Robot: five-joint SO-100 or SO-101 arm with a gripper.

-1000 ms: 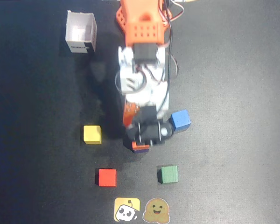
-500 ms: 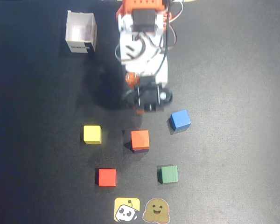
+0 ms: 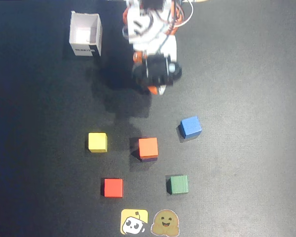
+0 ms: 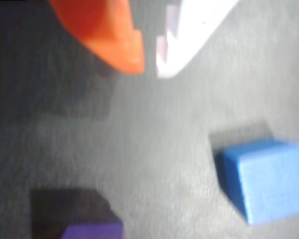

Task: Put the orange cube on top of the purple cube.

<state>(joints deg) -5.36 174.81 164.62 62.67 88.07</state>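
Orange cube [image 3: 148, 146] sits squarely on the purple cube [image 3: 148, 158], of which only a thin dark sliver shows at its lower edge in the overhead view. The stack stands in the middle of the bench [image 3: 246, 74], nearer the bottom edge than the top. Placement appears complete.

Hand [image 4: 149, 67]: the wrist view shows an orange finger [image 4: 109, 35] and a white finger [image 4: 189, 35] with a narrow gap between the tips and nothing held; it reads as nearly closed and empty. It hangs well apart from the stack, toward the top edge.

Judgement on the step in hand: the arm should retreat toward its base without swinging low over the cubes, since any brush against the stack could topple it.

Views compared: the overhead view alone shows the stack, plus yellow cube [image 3: 97, 142], red cube [image 3: 113, 187], green cube [image 3: 178, 184] and white box [image 3: 86, 34] near the top left corner. The wrist view shows the blue cube [image 4: 266, 179] and a purple face at the bottom edge; it cannot confirm the orange cube
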